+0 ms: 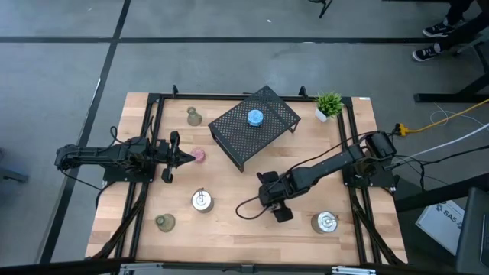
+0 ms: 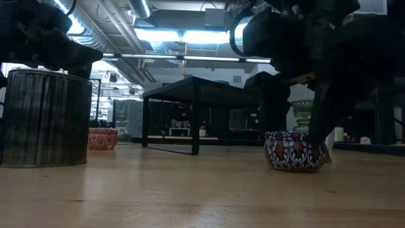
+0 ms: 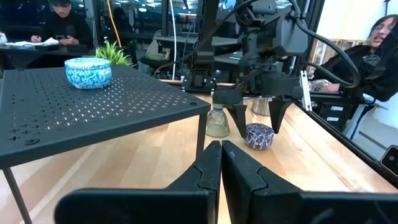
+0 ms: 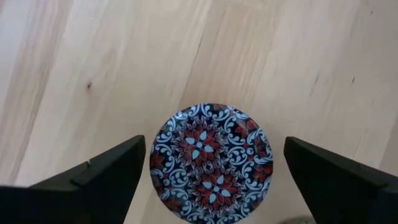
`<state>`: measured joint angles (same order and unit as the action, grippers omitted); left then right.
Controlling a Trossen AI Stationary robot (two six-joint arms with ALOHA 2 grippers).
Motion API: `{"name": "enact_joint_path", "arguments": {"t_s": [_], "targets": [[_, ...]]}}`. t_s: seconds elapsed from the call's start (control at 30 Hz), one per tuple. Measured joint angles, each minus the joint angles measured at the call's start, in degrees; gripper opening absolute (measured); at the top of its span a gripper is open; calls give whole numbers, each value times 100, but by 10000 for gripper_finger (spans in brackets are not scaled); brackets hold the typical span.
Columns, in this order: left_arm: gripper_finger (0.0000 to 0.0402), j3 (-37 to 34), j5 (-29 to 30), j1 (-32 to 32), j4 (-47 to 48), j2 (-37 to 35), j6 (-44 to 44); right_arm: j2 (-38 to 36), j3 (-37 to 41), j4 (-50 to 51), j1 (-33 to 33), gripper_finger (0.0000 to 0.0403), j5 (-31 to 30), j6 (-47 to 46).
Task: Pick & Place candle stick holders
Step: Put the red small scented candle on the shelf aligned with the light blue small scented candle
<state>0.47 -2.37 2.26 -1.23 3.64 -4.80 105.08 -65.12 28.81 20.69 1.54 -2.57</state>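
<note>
Overhead view evenly lit; low view dim, backlit by glaring ceiling lights (image 2: 190, 35); arms silhouetted.

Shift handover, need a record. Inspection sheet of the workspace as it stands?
Surface: wooden table, no spills seen.
Job's things: blue holder on the black mesh rack; patterned holder below the right gripper; pink holder; two silver holders; two green holders.
Clutter: potted plant.
Grippers: right open, straddling patterned holder; left gripper shut, empty.
Cables: yellow cord off-table.
Surroundings: people seated.

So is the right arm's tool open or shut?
Open: the right tool has its fingers spread wide either side of the patterned holder.
</note>
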Motion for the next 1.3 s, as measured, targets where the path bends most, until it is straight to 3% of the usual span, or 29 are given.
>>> {"name": "enact_joint_path", "arguments": {"t_s": [0.77, 1.3], "targets": [[8, 0, -2, -2, -24, 0, -2, 94, 22, -10, 4, 384, 15, 1], [7, 0, -2, -2, -24, 0, 0, 94, 21, 7, 6, 311, 21, 1]]}}
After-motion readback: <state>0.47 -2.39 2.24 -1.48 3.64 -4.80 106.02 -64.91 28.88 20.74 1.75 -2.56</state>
